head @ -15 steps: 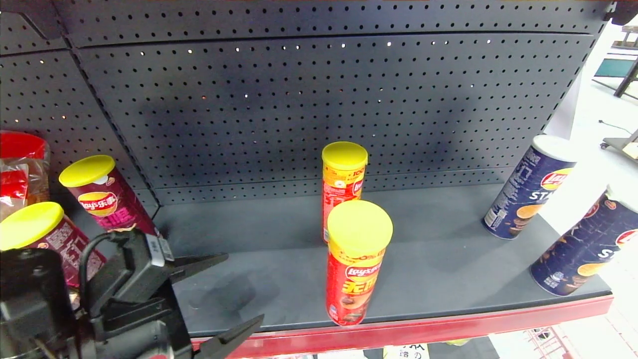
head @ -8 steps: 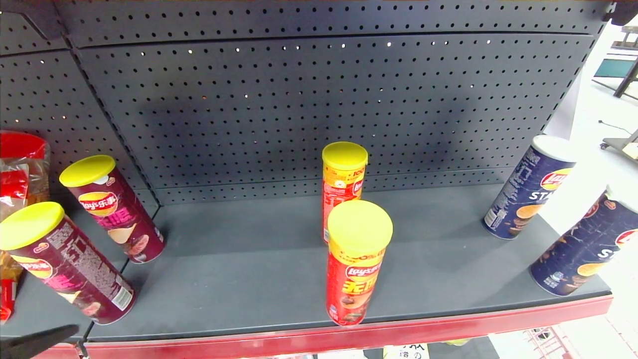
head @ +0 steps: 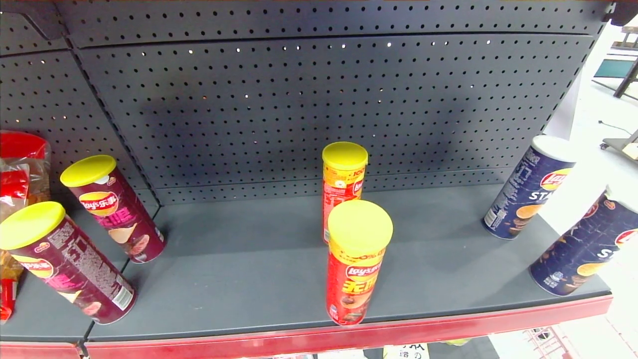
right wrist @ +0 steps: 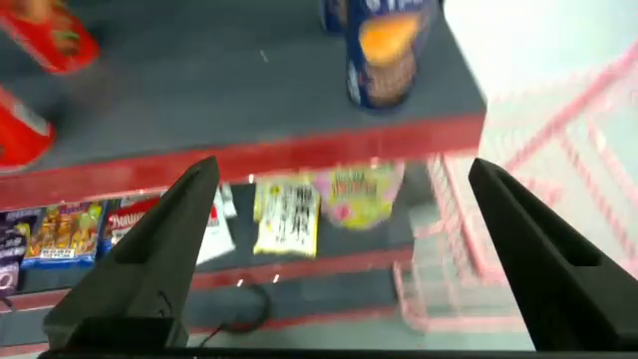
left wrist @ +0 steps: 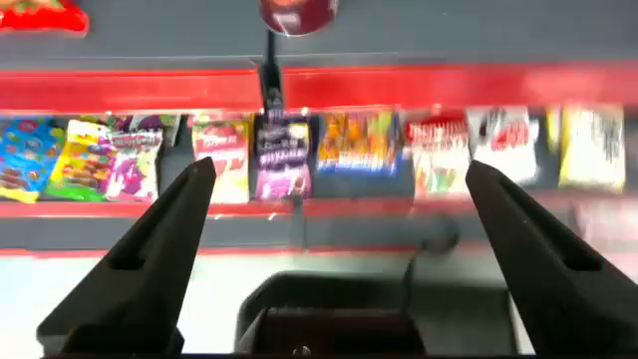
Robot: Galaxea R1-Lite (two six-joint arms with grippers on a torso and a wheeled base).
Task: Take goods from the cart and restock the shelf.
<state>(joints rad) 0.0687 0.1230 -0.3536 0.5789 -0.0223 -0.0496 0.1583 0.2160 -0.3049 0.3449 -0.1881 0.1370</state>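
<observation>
Since a second ago the left claw [left wrist: 339, 168] has drawn back off the front left corner of the shelf [head: 249, 279], uncovering the rear maroon can [head: 117, 209] and the front maroon can [head: 65, 264]; no can has shifted. Two red cans stand upright mid-shelf, the front red can [head: 356, 264] near the red edge and the back red can [head: 343, 184] just behind it. Two blue cans [head: 528, 189] stand at the right end. Both claws hang below the shelf edge, fingers spread wide and empty. The right claw [right wrist: 341, 168] is beside a pink wire cart [right wrist: 454, 289]. Snack packets [left wrist: 349, 150] line the lower shelf.
</observation>
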